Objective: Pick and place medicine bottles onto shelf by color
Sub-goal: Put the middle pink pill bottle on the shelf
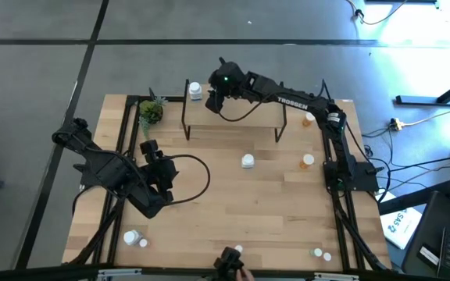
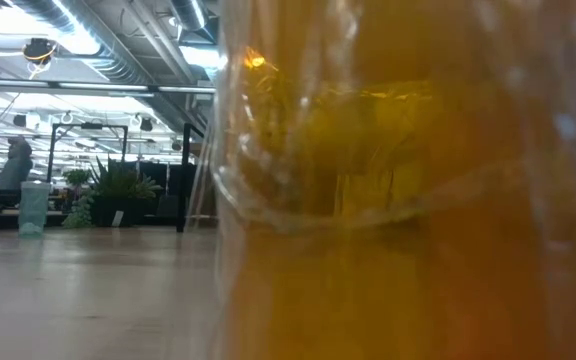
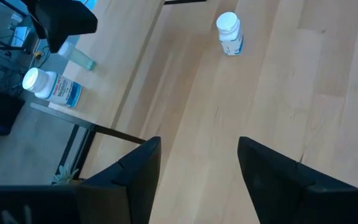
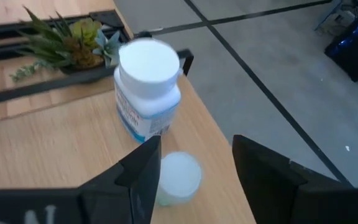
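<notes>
On the left of the worktop, the left gripper hovers over bare wood near the potted plant. Its fingers are spread apart, holding nothing and touching nothing. A white bottle stands on the worktop ahead of it, well apart.

At the worktop's near left edge lie 2 white bottles.

Farther back, the shelf stands along the far edge. On its left end stands 1 white bottle with a blue label, upright, and just beside it a pale green bottle. The right gripper hangs directly above the pale green bottle with its fingers spread; the bottle sits by one finger, not pinched, and I cannot tell whether that finger touches it.

To the right, 2 orange bottles sit on the worktop near the right arm. In the low view, 1 orange bottle fills most of the picture.
</notes>
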### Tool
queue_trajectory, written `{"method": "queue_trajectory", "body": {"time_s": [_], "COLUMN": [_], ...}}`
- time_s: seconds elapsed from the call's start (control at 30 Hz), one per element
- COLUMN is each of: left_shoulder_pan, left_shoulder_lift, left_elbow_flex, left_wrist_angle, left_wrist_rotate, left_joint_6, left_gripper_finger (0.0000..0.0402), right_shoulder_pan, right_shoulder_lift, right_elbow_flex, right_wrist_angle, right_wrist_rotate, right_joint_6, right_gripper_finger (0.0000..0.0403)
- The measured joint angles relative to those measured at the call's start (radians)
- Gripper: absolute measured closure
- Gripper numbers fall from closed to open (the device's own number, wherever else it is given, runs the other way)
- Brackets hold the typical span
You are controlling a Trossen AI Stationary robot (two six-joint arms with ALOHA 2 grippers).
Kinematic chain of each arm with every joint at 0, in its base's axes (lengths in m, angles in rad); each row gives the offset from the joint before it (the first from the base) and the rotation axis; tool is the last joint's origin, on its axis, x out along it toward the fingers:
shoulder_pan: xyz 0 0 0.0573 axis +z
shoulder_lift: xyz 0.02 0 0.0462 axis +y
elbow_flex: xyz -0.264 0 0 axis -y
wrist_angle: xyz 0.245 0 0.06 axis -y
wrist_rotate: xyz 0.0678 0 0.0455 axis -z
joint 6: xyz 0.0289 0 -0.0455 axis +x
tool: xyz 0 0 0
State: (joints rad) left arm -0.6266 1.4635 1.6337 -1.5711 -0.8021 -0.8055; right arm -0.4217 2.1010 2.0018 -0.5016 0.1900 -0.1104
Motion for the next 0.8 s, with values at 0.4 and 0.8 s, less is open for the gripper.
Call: {"method": "queue_trajectory", "body": {"time_s": [0.4,0.8], "left_shoulder_pan": [-0.008,-0.059], "left_shoulder_lift": [0.0,0.0], "left_elbow_flex": [0.0,0.0], "left_wrist_angle": [0.0,0.0], "left_wrist_rotate": [0.004,0.004], "left_joint_6": [-0.005,-0.062], "left_gripper_finger": [0.0195,0.0195], "right_shoulder_pan": [0.056,0.215], "right_shoulder_lift": [0.0,-0.071], "right_elbow_flex": [0.196,0.317], "right_wrist_angle": [-0.243,-0.557], "right_wrist_rotate": [0.002,0.0], "right_joint_6": [-0.075,-0.13], "right_gripper_finger": [0.0202,0.0202]}}
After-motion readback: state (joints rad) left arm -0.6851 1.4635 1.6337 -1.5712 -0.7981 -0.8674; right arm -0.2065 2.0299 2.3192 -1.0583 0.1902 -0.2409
